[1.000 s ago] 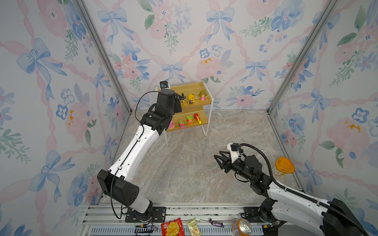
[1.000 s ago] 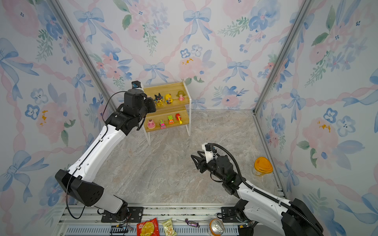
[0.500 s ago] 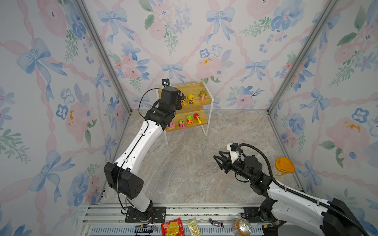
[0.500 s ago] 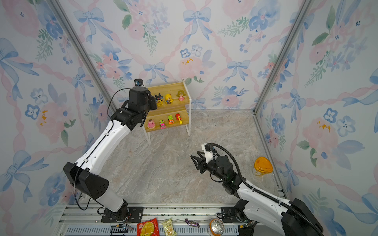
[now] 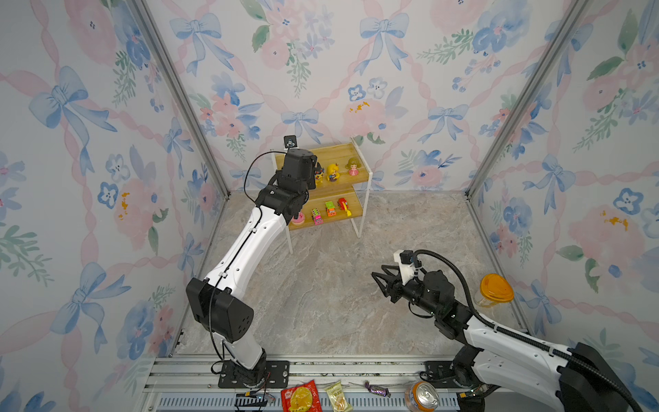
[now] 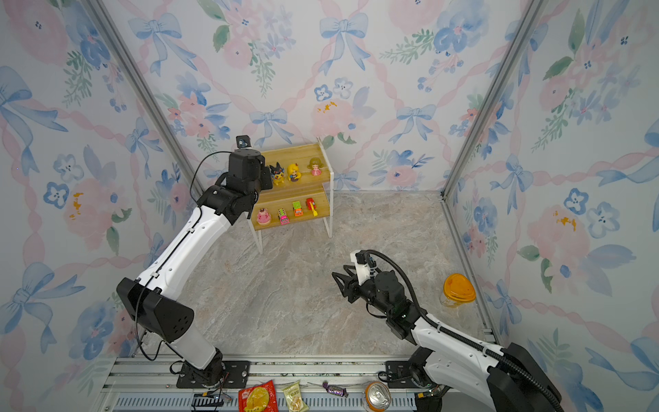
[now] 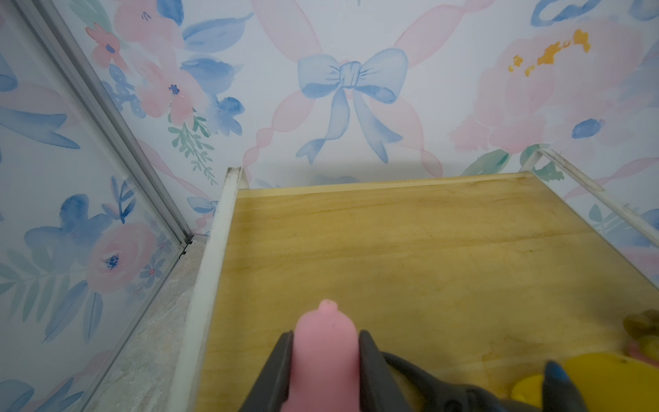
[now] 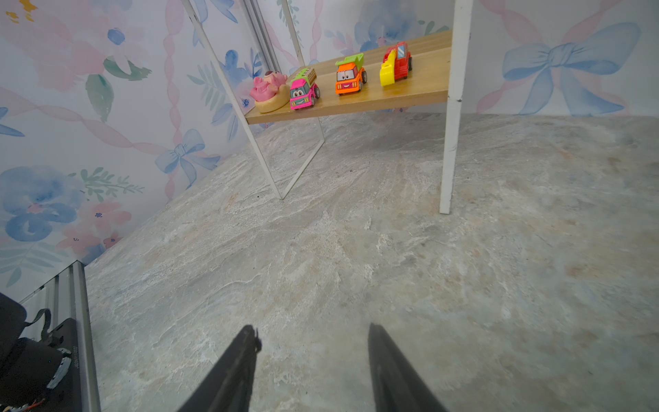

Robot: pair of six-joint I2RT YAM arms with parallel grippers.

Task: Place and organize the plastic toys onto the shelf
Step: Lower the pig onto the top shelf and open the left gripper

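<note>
My left gripper point(image 7: 324, 335) hovers low over the left end of the shelf's top board point(image 7: 428, 249), opening around a smooth pink toy point(image 7: 322, 356); in both top views its wrist hides the fingers. Beside it on the top board point(image 5: 338, 153) stand a black-yellow figure point(image 5: 318, 174), a yellow-haired figure point(image 5: 333, 172) and a pink-dress doll point(image 5: 353, 166). The lower board point(image 8: 420, 89) carries a round pink figure point(image 8: 269, 85), a pink car point(image 8: 303, 91), a green-orange car point(image 8: 350, 76) and a red car point(image 8: 396, 64). My right gripper point(image 8: 312, 331) is open and empty above the floor.
A jar with an orange lid point(image 5: 495, 289) stands by the right wall. Snack packets point(image 5: 301, 397), a wrapped candy point(image 5: 376, 388) and a drink can point(image 5: 420, 399) lie on the front rail. Papered walls close in on three sides.
My left arm has shifted and turned its wrist a little over the top board's left end. The right arm has not moved.
</note>
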